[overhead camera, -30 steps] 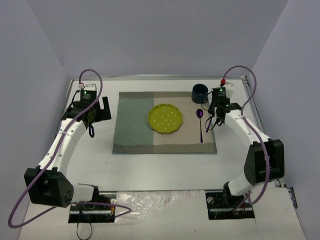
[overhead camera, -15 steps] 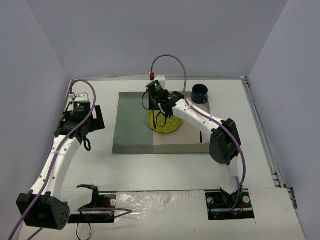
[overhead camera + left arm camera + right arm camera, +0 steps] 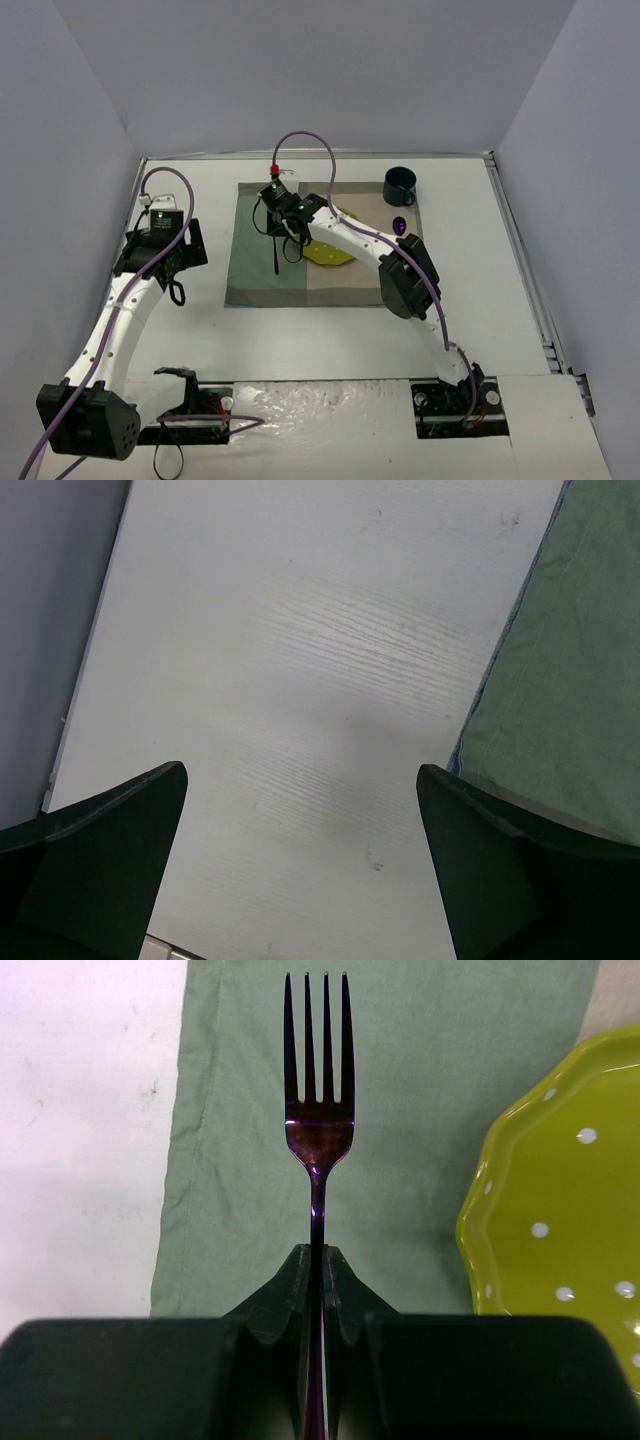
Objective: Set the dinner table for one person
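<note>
Right fingers [image 3: 275, 1300] pinch a purple fork [image 3: 318, 1130] beside the green plate [image 3: 560, 1190]; left fingers [image 3: 100, 860] gape wide.

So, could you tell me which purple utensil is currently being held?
The purple fork, pinched by the right gripper; the purple spoon lies free near the blue mug.

Colours and patterns noted.
Flat white tabletop [image 3: 300, 680], faint wood grain; rectangular cloth mat [image 3: 255, 272], half green, half beige; scalloped lime-green plate [image 3: 560, 1190], white dots; purple metal fork [image 3: 320, 1130]; purple spoon [image 3: 400, 225]; dark blue mug [image 3: 400, 186].
</note>
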Controlling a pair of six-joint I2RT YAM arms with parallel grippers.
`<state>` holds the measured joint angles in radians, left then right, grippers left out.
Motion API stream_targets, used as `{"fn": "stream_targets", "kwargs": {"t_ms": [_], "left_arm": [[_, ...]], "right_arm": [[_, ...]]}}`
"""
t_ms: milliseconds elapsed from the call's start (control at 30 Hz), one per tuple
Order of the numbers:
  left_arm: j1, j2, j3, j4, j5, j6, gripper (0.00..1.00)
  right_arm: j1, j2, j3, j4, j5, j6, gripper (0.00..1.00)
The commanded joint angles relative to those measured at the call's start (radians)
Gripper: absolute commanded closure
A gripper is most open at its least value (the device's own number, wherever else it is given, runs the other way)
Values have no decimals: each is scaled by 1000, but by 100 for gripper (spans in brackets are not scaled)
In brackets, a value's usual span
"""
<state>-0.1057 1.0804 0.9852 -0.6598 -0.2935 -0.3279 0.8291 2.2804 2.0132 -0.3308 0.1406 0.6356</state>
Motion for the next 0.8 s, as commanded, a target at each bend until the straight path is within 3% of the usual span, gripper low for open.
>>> {"fn": "stream_targets", "kwargs": {"t_ms": [0,767], "left_arm": [[10,-14,21,29,-22,-8,3],[18,-23,18,35,-15,-8,3]], "right_arm": [[13,34,51,44,32,81,100],[25,154,35,87,-2,154,100]]}}
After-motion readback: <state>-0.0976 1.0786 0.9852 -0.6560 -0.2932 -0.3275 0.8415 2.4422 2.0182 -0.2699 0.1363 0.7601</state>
